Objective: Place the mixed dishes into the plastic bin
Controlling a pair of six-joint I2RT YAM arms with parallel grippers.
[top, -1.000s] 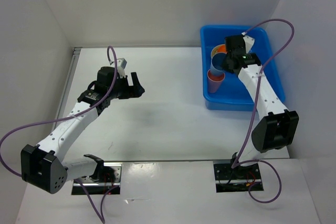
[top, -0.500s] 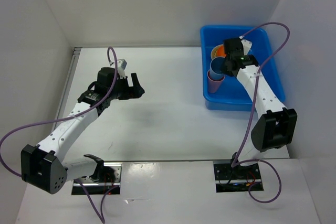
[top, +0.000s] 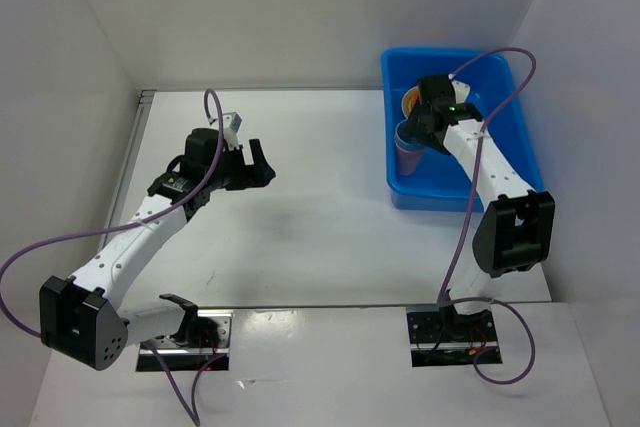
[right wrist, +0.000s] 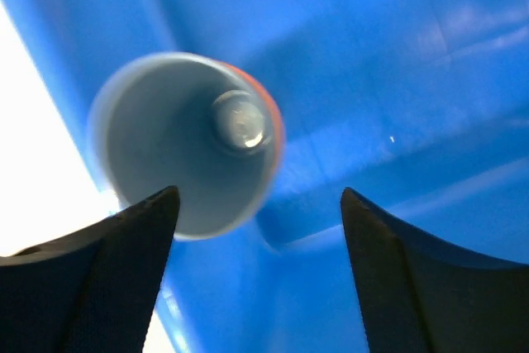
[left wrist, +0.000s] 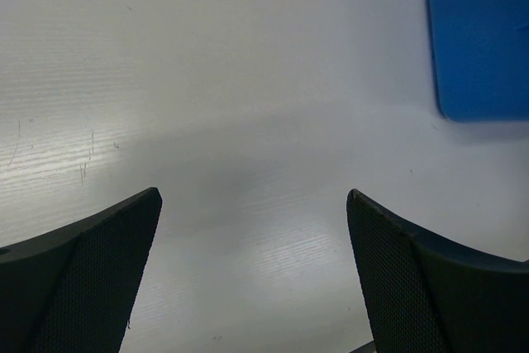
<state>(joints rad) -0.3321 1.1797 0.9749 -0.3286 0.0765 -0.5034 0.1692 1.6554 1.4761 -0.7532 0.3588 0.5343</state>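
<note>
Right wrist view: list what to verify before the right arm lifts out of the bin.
1. right gripper open: ok, fingers wide apart.
2. blue cup free of the fingers: cannot tell; its blurred rim sits close to one of them.
3. blue cup inside the plastic bin: ok.
4. blue cup nested in the pink cup: ok, a pink rim shows behind it.
5. left gripper open, nothing between its fingers: ok.
</note>
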